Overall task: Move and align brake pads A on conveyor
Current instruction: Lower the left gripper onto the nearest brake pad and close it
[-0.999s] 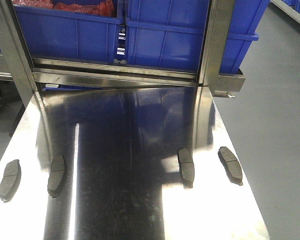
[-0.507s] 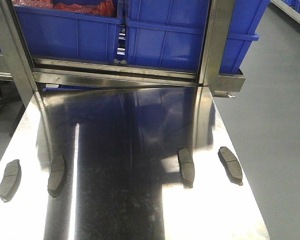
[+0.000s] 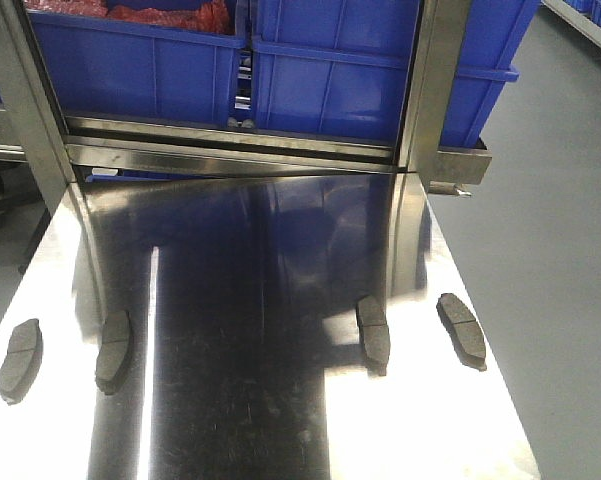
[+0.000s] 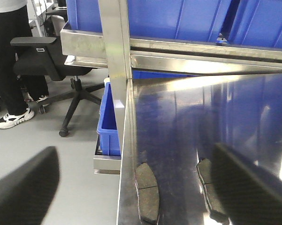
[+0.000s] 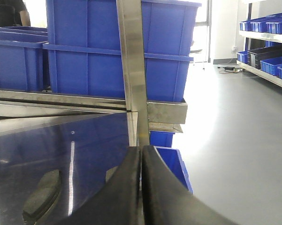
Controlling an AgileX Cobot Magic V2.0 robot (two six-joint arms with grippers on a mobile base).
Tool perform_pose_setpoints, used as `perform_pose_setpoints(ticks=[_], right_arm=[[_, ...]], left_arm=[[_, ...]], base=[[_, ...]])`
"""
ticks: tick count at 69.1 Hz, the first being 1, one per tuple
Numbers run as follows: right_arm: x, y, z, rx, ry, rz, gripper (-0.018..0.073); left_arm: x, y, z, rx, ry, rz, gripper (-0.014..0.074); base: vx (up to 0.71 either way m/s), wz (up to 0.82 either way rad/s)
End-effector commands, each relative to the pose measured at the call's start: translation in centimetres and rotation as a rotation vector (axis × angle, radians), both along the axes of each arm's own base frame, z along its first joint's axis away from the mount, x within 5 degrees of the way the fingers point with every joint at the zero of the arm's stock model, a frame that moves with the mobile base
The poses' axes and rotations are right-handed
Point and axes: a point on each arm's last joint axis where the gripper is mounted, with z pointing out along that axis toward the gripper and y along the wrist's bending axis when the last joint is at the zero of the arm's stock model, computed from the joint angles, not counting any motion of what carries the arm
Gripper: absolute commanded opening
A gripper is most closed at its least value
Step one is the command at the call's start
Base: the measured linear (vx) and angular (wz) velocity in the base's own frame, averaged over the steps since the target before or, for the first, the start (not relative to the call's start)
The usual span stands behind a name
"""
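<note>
Four brake pads A lie on a shiny steel conveyor (image 3: pixel 250 410): two at the left (image 3: pixel 19 358) (image 3: pixel 113 350) and two at the right (image 3: pixel 374 332) (image 3: pixel 461 328). Neither arm shows in the front view. The left wrist view has my left gripper (image 4: pixel 133 159) open above the conveyor's left edge, one pad (image 4: pixel 147 192) below the gap and another (image 4: pixel 207 185) by the right finger. My right gripper (image 5: pixel 141 151) is shut with nothing in it, near the conveyor's right edge, a pad (image 5: pixel 42 190) to its left.
Large blue bins (image 3: pixel 330 75) sit on a steel rack behind the conveyor, with upright steel posts (image 3: pixel 435 85) at its far corners. A small blue bin (image 4: pixel 110 126), an office chair (image 4: pixel 51 65) and a standing person (image 4: pixel 9 61) are left of the conveyor. Grey floor lies to the right.
</note>
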Motion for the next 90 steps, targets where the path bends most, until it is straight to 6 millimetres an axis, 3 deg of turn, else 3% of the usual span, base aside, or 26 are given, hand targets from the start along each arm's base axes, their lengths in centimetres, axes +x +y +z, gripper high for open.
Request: perform_pose_setpoints(ticks=[1, 15, 23, 43, 68, 90], right_arm=[[-0.1, 0.0, 0.1, -0.011, -0.071, -0.007, -0.0008], [-0.1, 0.0, 0.1, -0.011, -0.071, -0.007, -0.0008], [-0.1, 0.0, 0.1, -0.011, -0.071, -0.007, -0.0008], [-0.1, 0.0, 0.1, -0.011, -0.071, -0.007, -0.0008], [-0.1, 0.0, 0.1, -0.011, -0.071, -0.007, -0.0008], [-0.1, 0.0, 0.1, -0.011, -0.071, -0.007, -0.0008]], left_arm=[[0.3, -0.1, 1.5, 0.001, -0.081, -0.007, 0.071], [0.3, -0.1, 1.2, -0.008, -0.056, -0.007, 0.0684], [1.6, -0.2, 0.7, -0.054, 0.013, -0.019, 0.0682], [8.7, -0.1, -1.8, -0.101, 0.434, -0.057, 0.0679], [17.9, 1.0, -5.3, -0.142, 0.737, 0.007, 0.0665], [23.0, 1.3, -8.8, -0.158, 0.889, 0.009, 0.0652]], base=[[0.0, 0.0], [0.0, 0.0], [0.0, 0.0], [0.0, 0.0], [0.0, 0.0], [0.0, 0.0]])
